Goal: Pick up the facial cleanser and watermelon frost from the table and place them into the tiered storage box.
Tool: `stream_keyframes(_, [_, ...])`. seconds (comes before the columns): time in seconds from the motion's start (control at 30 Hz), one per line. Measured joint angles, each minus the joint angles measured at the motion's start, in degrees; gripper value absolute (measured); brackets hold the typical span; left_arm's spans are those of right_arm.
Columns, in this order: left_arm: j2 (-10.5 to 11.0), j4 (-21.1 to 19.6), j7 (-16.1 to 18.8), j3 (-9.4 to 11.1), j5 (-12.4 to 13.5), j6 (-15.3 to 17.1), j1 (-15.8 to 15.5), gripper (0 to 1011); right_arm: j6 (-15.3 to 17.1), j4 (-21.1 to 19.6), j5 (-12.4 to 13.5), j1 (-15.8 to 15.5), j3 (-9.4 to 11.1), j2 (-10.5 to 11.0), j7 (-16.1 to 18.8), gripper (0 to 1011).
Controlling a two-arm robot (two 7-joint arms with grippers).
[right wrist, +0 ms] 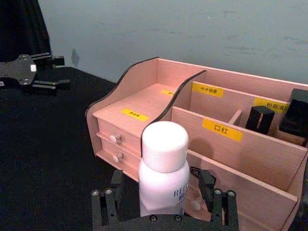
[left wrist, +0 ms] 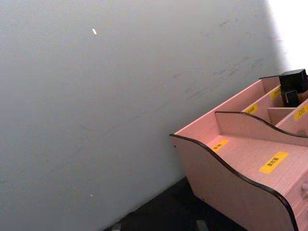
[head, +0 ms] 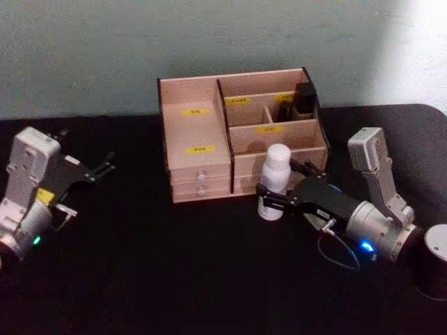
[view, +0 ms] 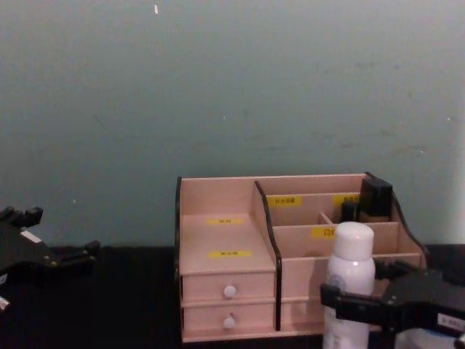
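The right gripper (head: 279,185) straddles the facial cleanser (right wrist: 163,178), its fingers spread wide with a gap on either side. The bottle stands upright on the table (head: 140,265) between them, with the tiered storage box (head: 195,150) just beyond. It looks like smooth, rigid plastic, probably light but tall and tippy, so I'd close on the body below the cap. The left gripper (head: 103,167) sits parked well off, fingers apart.
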Motion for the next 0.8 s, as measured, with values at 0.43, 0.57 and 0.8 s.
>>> stream_keyframes(0.43, [0.00, 0.00, 0.00, 0.00, 0.00, 0.00, 0.00, 1001, 0.14, 1.72, -0.50, 0.74, -0.02, -1.31, -0.23, 1003])
stream_keyframes(0.57, [0.00, 0.00, 0.00, 0.00, 0.00, 0.00, 0.00, 1001, 0.21, 2.14, -0.59, 0.91, -0.02, -1.64, -0.31, 1002])
stream_keyframes(0.8, [0.00, 0.00, 0.00, 0.00, 0.00, 0.00, 0.00, 1001, 0.42, 2.36, -0.68, 1.00, 0.02, -1.84, -0.52, 1003])
